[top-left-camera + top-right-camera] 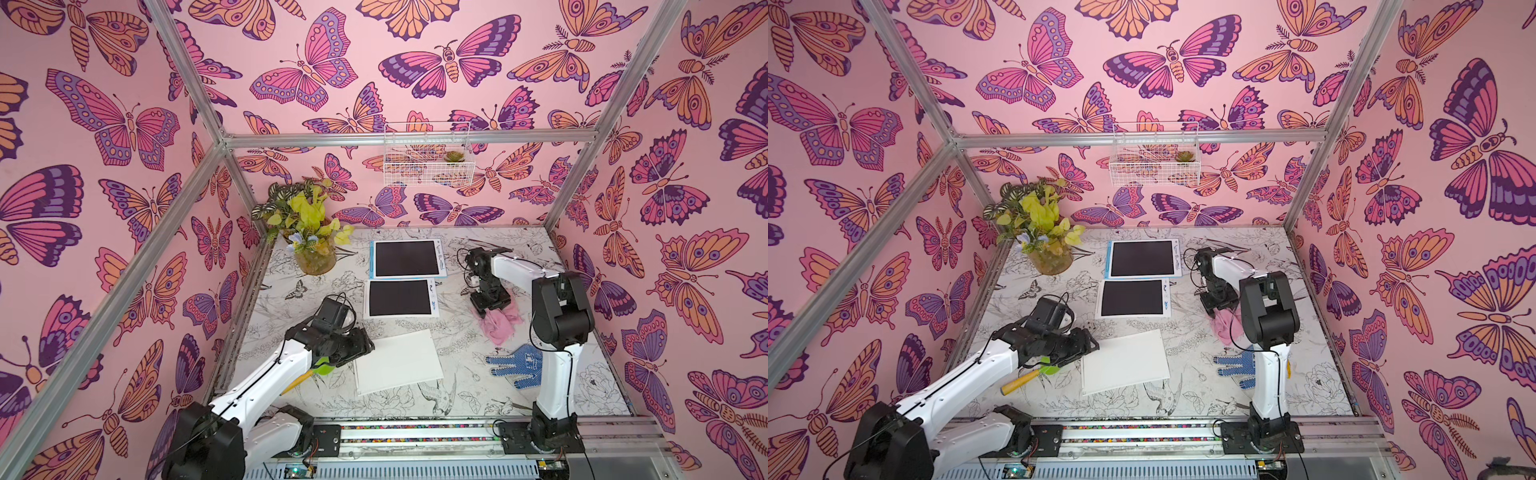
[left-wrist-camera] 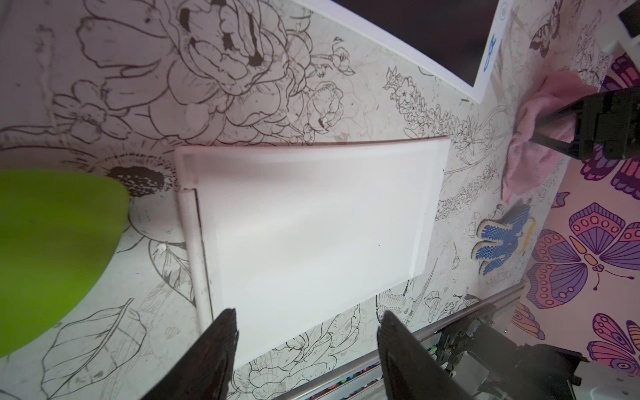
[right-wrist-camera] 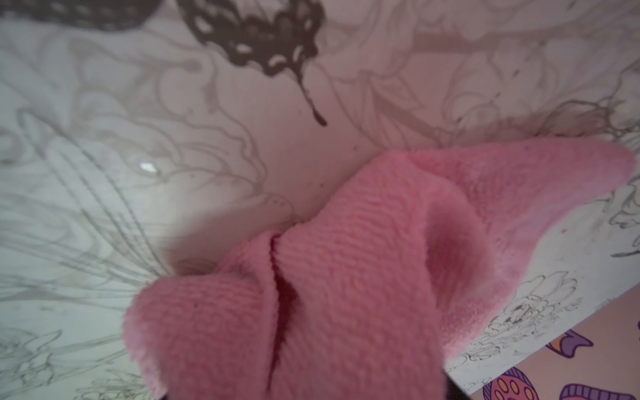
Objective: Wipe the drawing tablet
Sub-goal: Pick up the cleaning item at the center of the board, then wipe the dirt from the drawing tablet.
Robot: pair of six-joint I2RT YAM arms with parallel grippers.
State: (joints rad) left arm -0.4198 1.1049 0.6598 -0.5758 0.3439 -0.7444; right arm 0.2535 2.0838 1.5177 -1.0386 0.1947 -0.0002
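Observation:
Two drawing tablets with black screens lie at the back middle of the table in both top views, a blue-framed one (image 1: pixel 407 258) and a white-framed one (image 1: pixel 400 297) in front of it. A plain white board (image 1: pixel 397 361) lies nearer still. My left gripper (image 1: pixel 368 345) hovers open over that board's left edge, and the left wrist view shows its fingers (image 2: pixel 225 332) spread with nothing between them. My right gripper (image 1: pixel 488 309) points down onto a pink cloth (image 1: pixel 500 328) right of the tablets. In the right wrist view the bunched cloth (image 3: pixel 363 277) rises between the jaws and hides the fingertips.
A green spatula (image 1: pixel 324 368) with a yellow handle lies under the left arm. A blue-dotted glove (image 1: pixel 515 363) lies in front of the cloth. A glass vase of plants (image 1: pixel 313 257) stands at the back left. A white wire basket (image 1: pixel 426 153) hangs on the back wall.

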